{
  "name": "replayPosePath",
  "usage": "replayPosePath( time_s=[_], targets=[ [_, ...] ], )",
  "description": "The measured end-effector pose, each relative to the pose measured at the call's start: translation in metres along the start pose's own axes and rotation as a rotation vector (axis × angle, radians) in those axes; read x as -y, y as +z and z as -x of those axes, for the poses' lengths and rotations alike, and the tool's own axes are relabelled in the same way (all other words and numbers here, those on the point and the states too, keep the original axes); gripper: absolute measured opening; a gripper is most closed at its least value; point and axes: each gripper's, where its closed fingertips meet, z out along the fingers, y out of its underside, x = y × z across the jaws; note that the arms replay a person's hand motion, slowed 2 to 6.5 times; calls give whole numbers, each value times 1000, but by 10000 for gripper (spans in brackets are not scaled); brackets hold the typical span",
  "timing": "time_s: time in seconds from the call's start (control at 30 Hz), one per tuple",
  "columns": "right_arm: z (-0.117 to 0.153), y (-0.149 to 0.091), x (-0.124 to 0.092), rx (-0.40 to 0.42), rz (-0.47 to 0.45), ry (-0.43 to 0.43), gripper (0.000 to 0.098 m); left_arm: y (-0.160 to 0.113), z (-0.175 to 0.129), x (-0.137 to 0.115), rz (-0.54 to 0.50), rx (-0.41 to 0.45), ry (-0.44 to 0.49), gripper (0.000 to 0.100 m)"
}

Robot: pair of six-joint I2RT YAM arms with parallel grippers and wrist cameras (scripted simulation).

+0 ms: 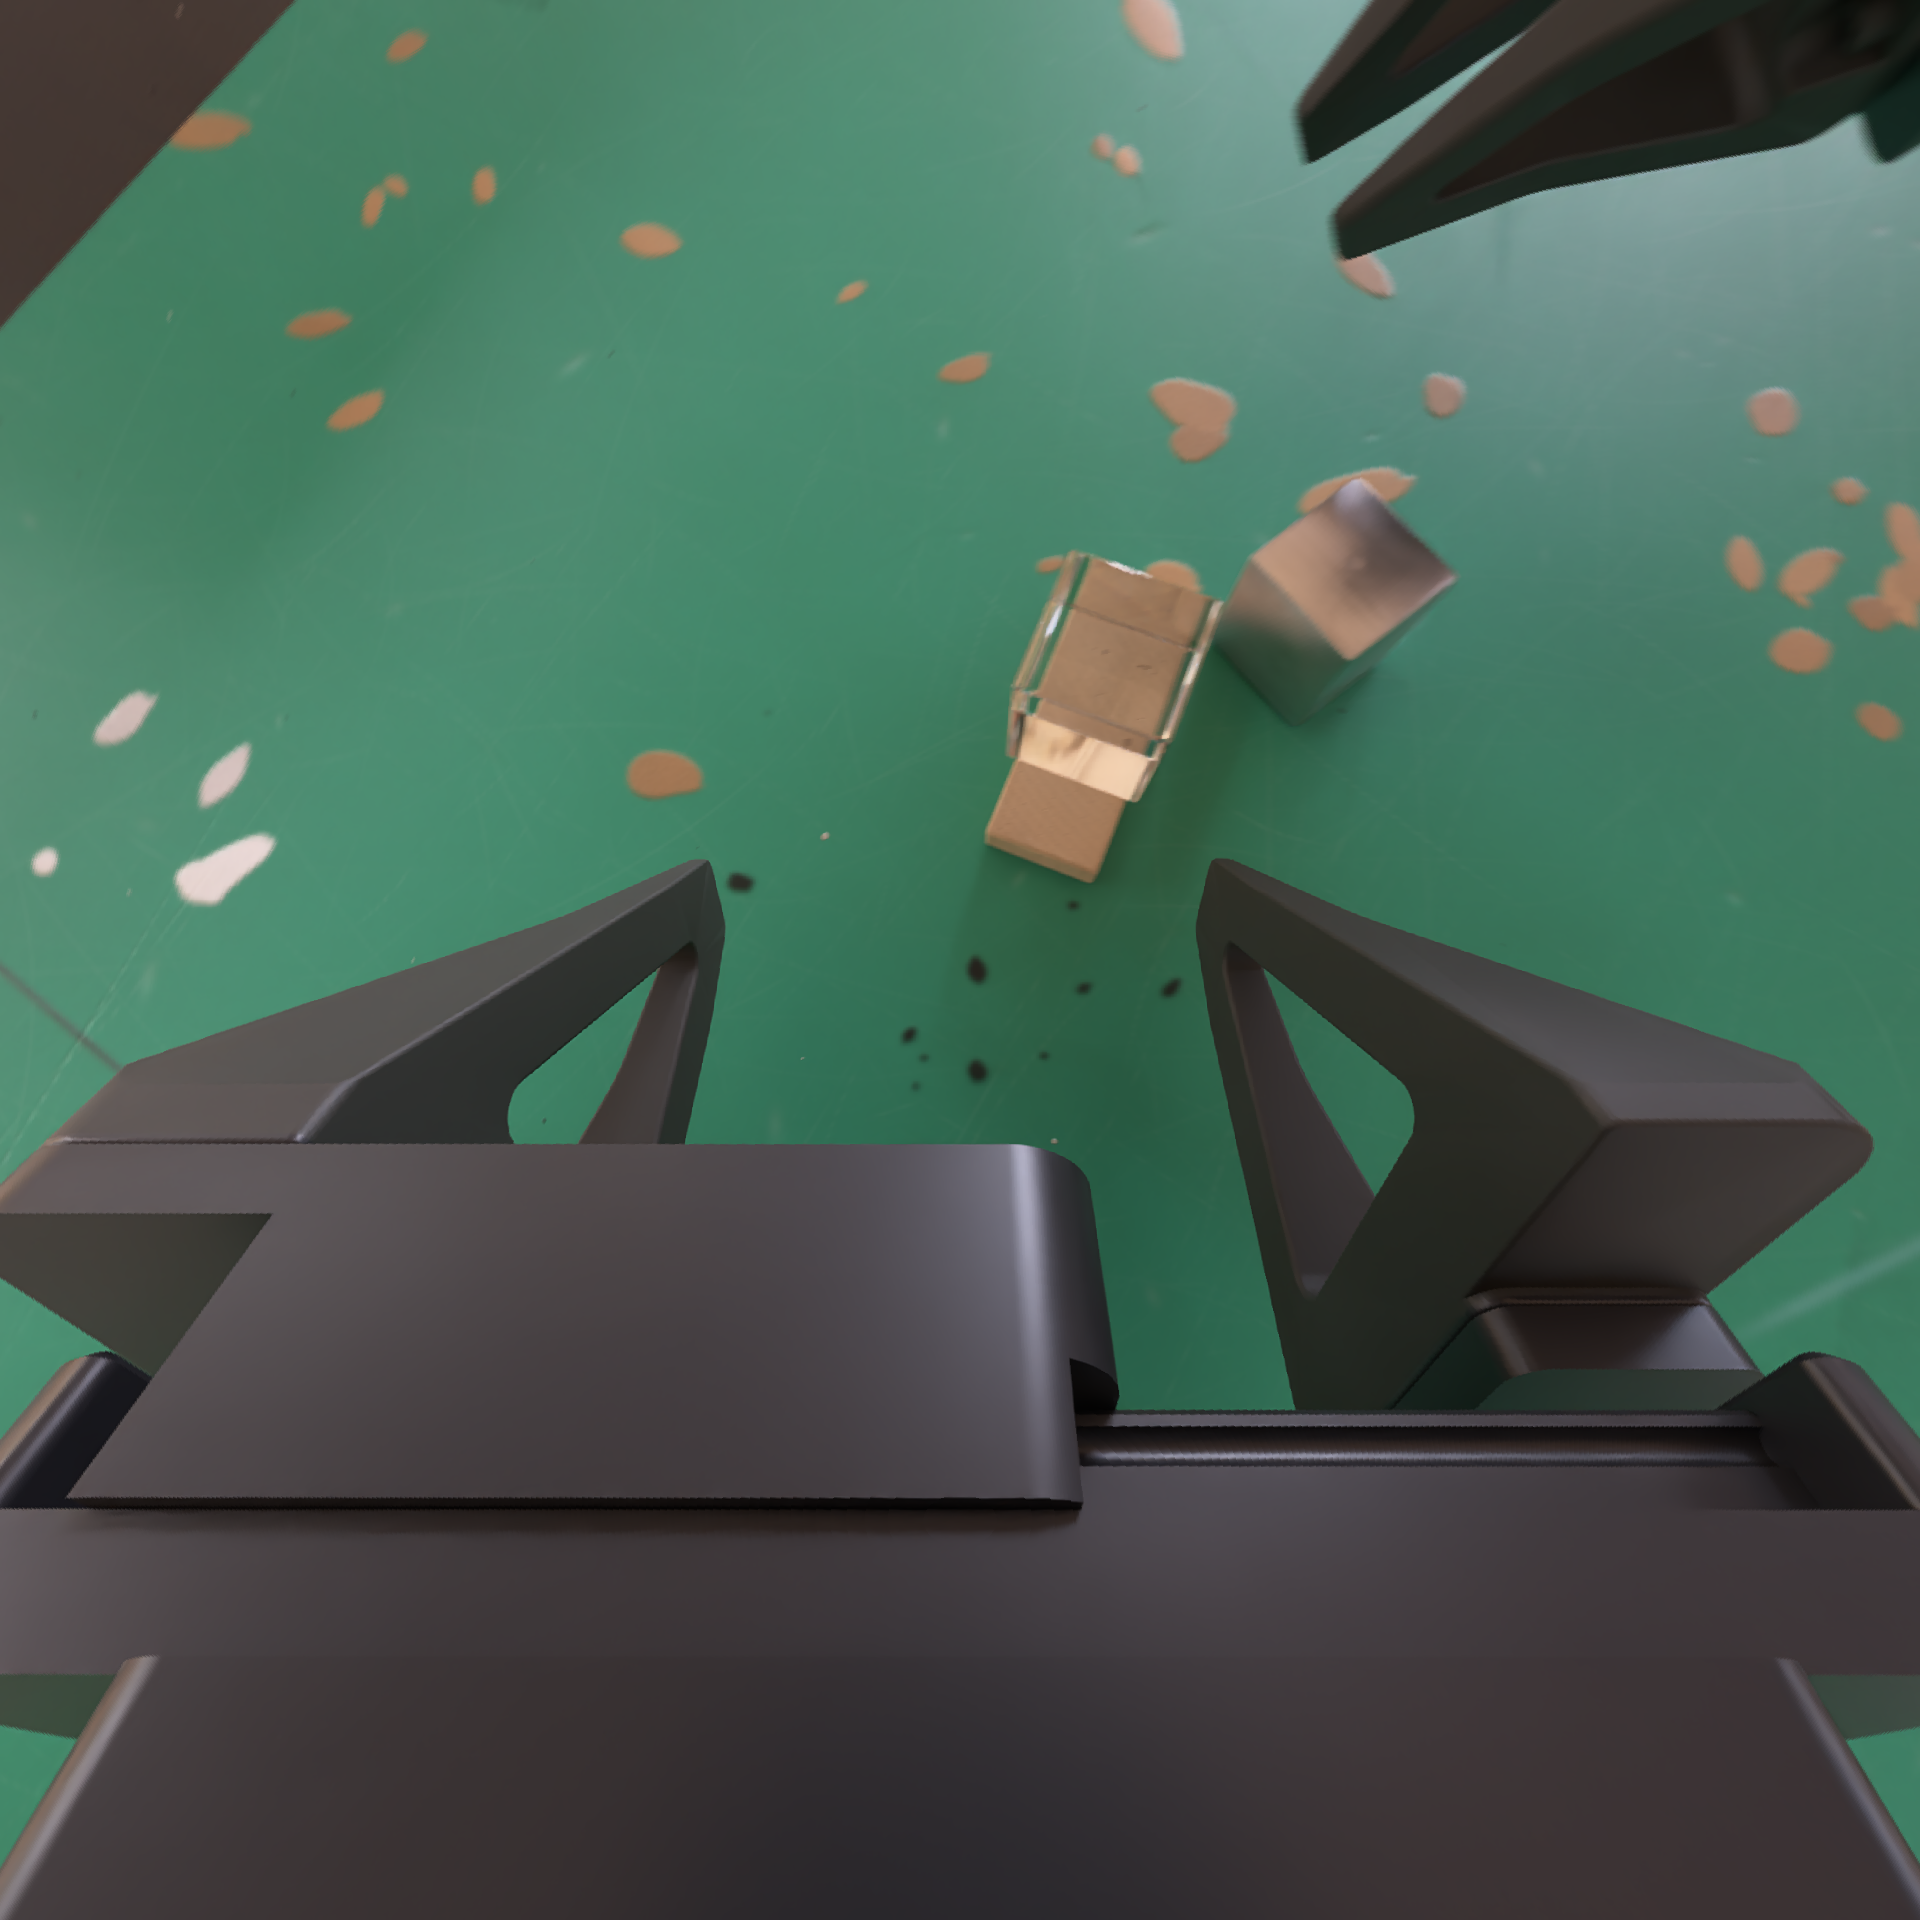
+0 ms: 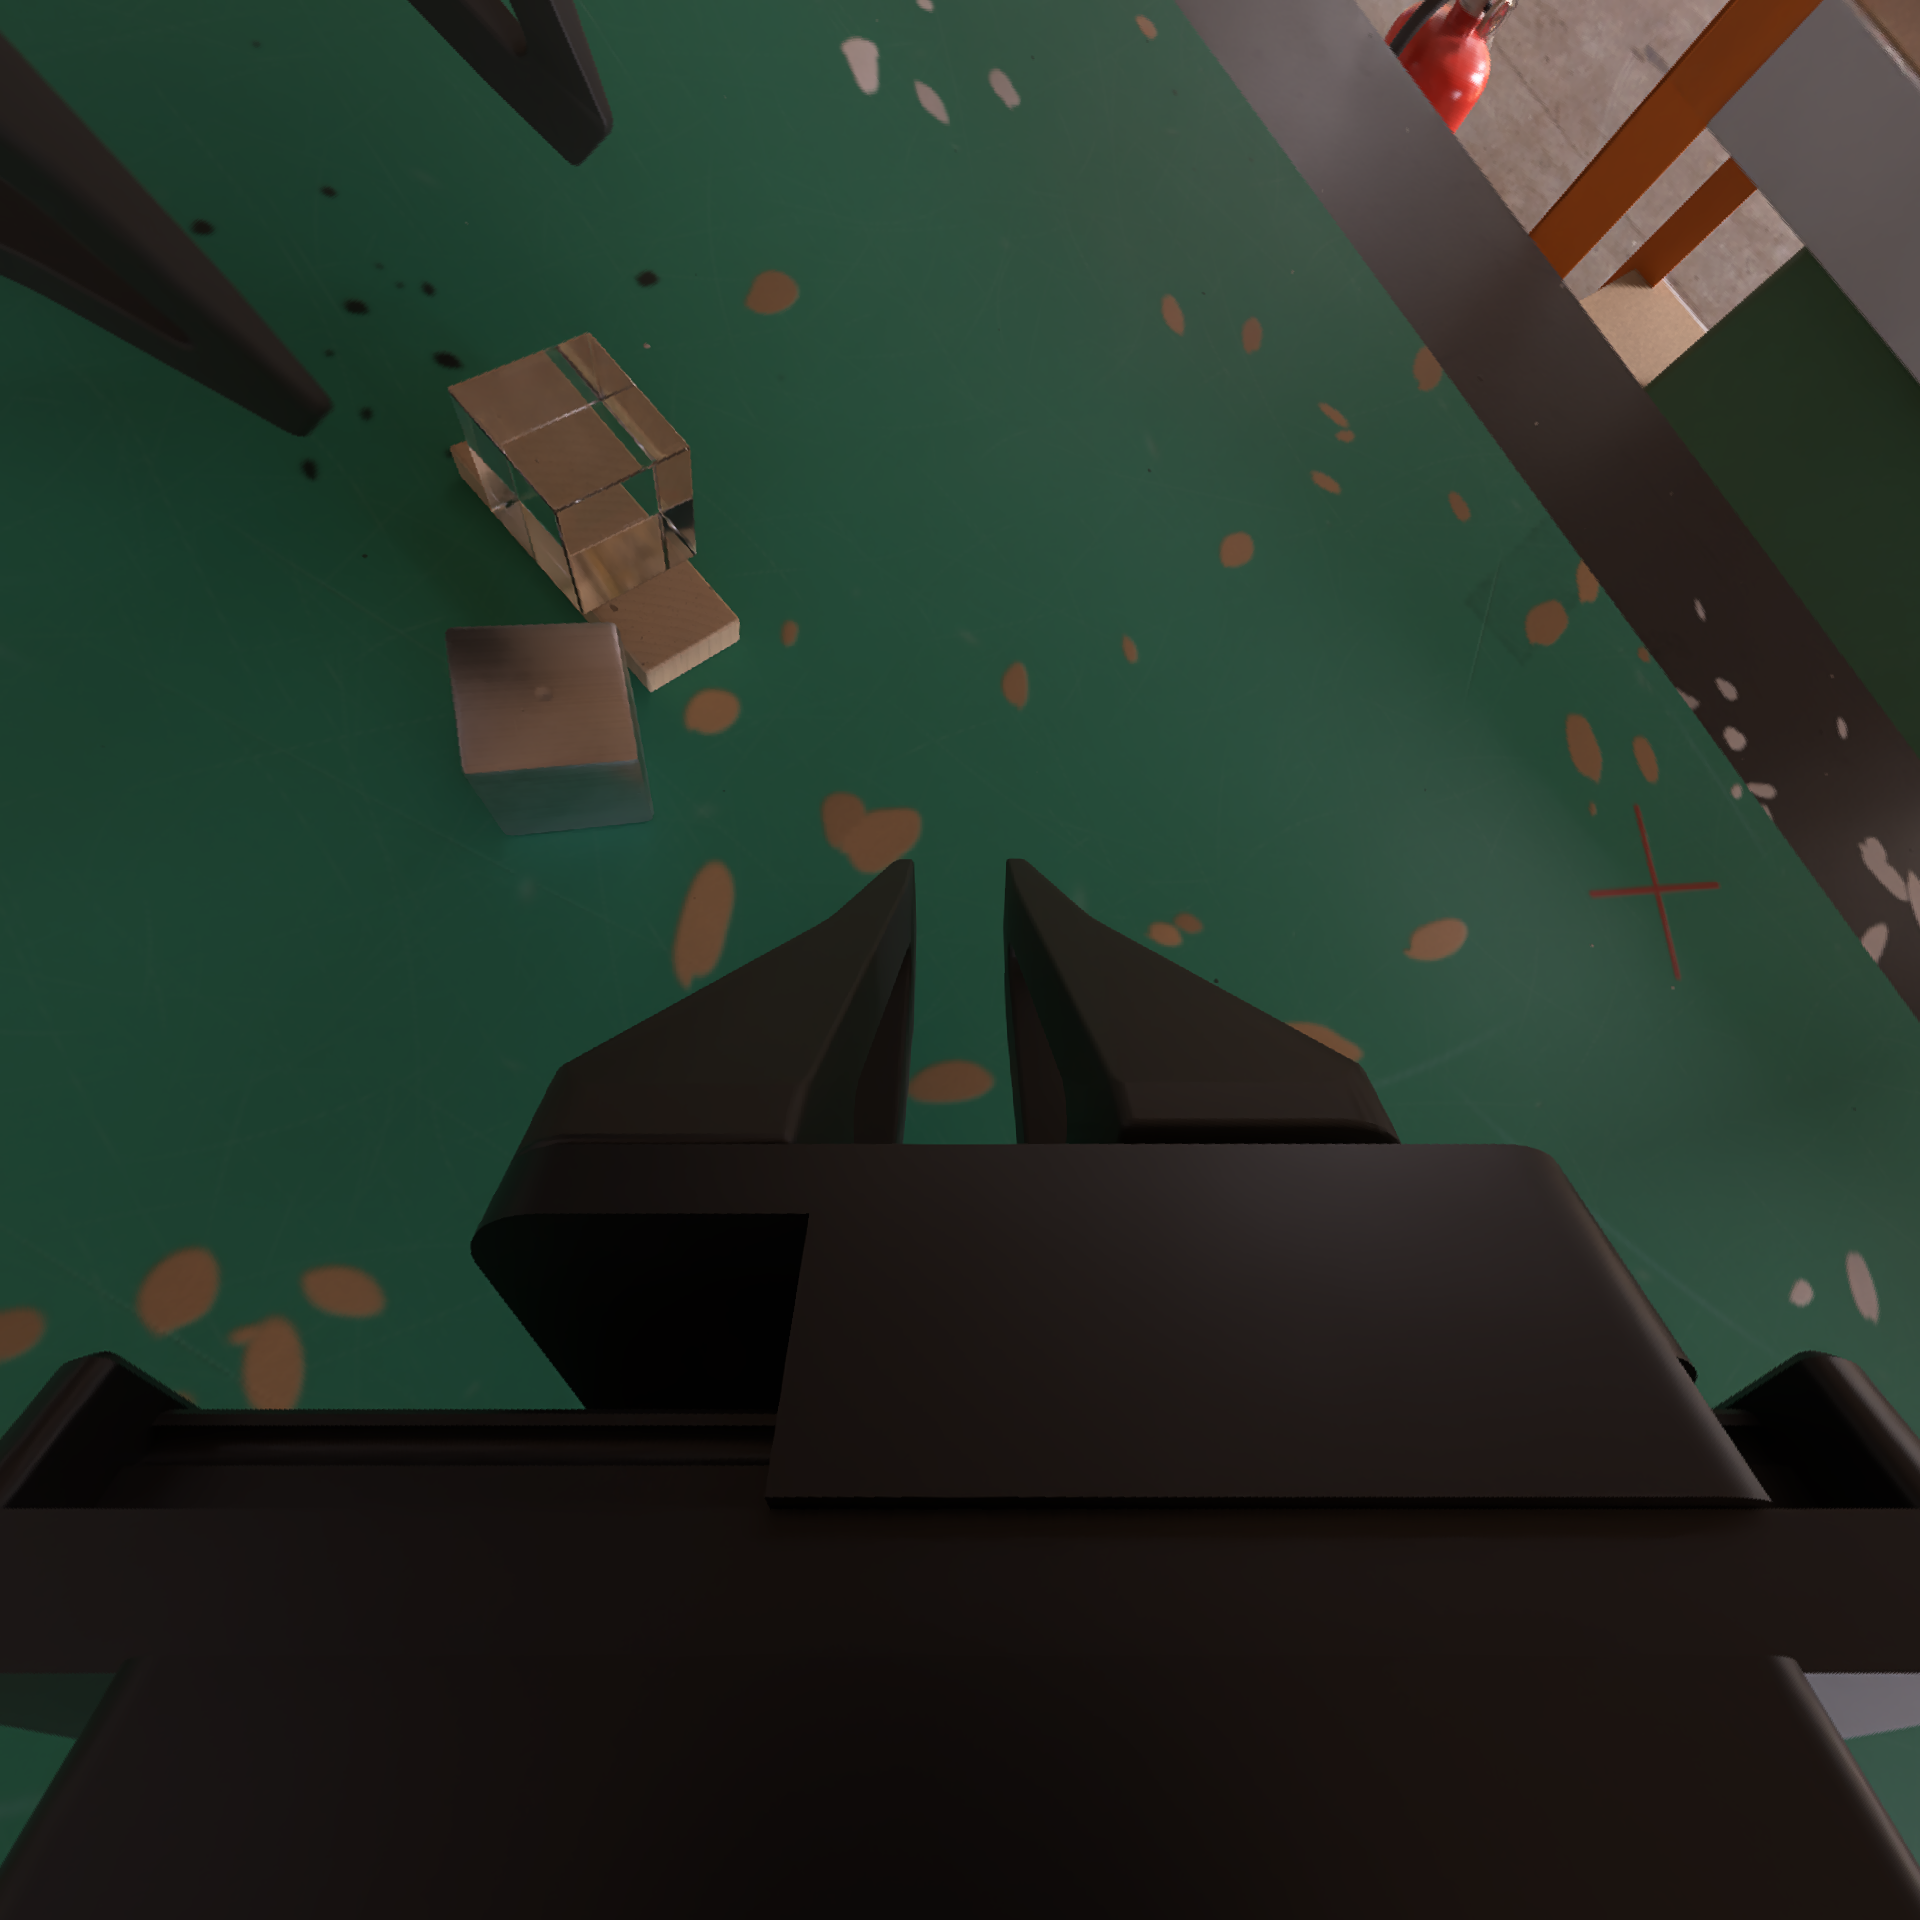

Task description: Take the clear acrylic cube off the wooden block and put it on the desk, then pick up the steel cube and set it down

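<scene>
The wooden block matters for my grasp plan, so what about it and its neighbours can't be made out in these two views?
- Wooden block: mostly covered by the clear acrylic cube in both views; only one end shows.
- Steel cube: whether it touches the block can't be told in the right wrist view; the left wrist view hides its far faces.
- Left gripper: fingers cut off by the frame edge in the right wrist view.
</scene>
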Motion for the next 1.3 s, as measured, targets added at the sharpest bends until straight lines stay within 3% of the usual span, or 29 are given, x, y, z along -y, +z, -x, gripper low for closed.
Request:
replayPosePath(
  time_s=[0.27,0.57,0.87,1.1,1.23,1.3],
  targets=[
    [-3,2,1,-3,-3,0,143,-18,-26,24,-71,-137,126,768],
    [-5,4,2,-5,-5,0,143,-2,-35,30,78,-212,271,781],
    [-3,1,2,-12,-15,-6,140,21,-30,20,184,-214,320,757],
    [-4,0,3,-13,-16,-7,140,33,-25,23,181,-191,339,561],
    [-4,0,3,-14,-16,-7,139,36,-25,25,166,-195,345,291],
    [-4,0,3,-15,-17,-7,139,36,-27,26,157,-201,349,255]
  ],
)
